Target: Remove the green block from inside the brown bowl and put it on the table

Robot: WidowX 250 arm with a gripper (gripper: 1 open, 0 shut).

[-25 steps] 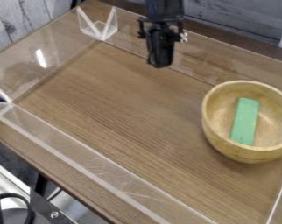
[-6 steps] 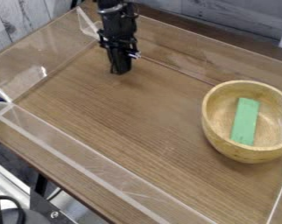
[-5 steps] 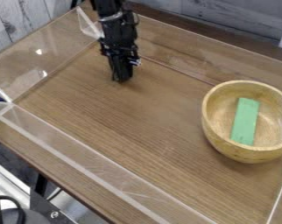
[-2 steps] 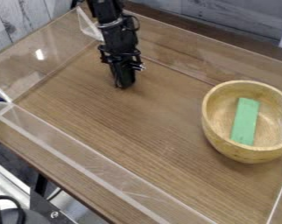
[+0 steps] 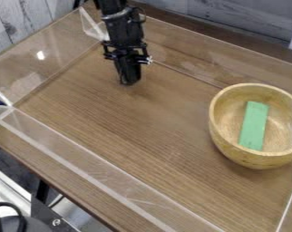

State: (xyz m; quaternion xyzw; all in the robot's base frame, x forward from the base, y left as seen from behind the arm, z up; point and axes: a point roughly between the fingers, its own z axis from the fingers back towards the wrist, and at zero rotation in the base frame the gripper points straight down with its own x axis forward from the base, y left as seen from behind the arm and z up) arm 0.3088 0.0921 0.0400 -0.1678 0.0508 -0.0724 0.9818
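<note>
Wood-grain table (image 5: 124,136), green block (image 5: 254,124) inside brown bowl (image 5: 228,145).

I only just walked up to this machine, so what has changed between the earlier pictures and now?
Only the arm moved. Its claw, shut and empty, swung from the back middle of the table over to the back left, farther from the brown bowl, and lately shifted only slightly there. Nothing was grabbed or released. The green block lies in the bowl as before.
</note>
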